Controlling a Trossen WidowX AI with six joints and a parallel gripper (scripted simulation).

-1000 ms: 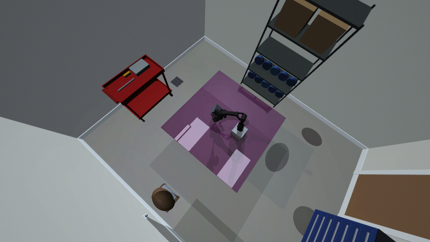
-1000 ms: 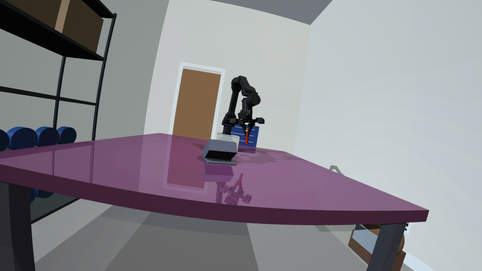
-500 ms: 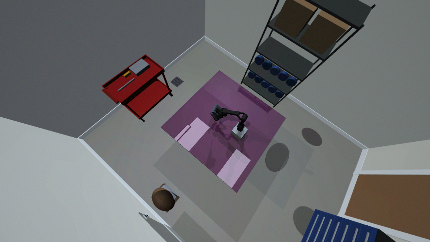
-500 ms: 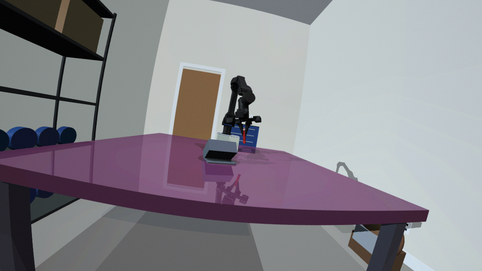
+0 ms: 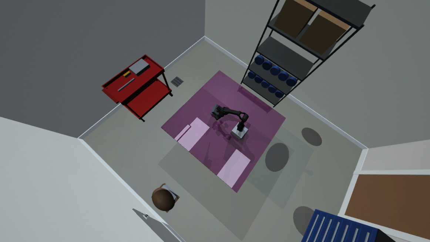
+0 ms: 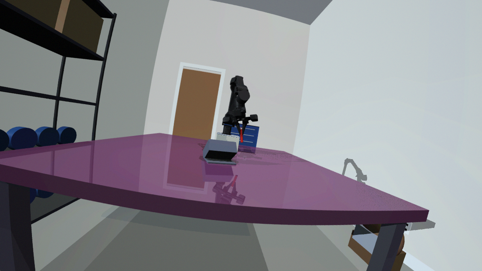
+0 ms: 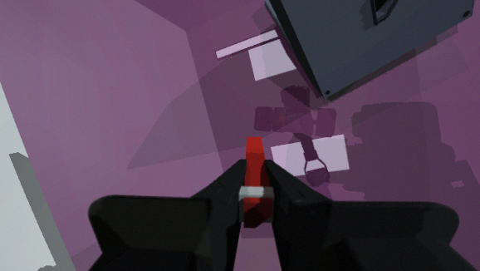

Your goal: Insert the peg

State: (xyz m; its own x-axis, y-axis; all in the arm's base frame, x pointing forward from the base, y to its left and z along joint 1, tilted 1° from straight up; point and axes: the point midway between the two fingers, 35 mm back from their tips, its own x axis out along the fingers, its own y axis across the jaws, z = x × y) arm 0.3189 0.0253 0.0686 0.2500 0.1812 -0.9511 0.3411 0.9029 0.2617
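Observation:
A red peg (image 7: 254, 166) (image 6: 241, 136) with flat sides and a pale band is held between the fingers of my gripper (image 7: 255, 166) (image 6: 240, 129), which is shut on it. The peg hangs above the table, its lower end free in the air. The grey-blue sloped panel (image 7: 353, 46) (image 6: 220, 145) (image 5: 214, 110) stands beside the gripper, at the upper right in the wrist view. Its hole (image 7: 384, 10) shows dark with straight edges near the top of the wrist view, partly cut off by the frame's edge. The peg is apart from the panel.
The glossy purple table (image 6: 286, 188) (image 5: 222, 81) carries the arm's pale base (image 5: 239, 132) and the panel. Pale patches, reflections and the arm's shadow show on its top. A shelf rack (image 5: 284, 57) and a red cart (image 5: 135, 79) stand beyond the table.

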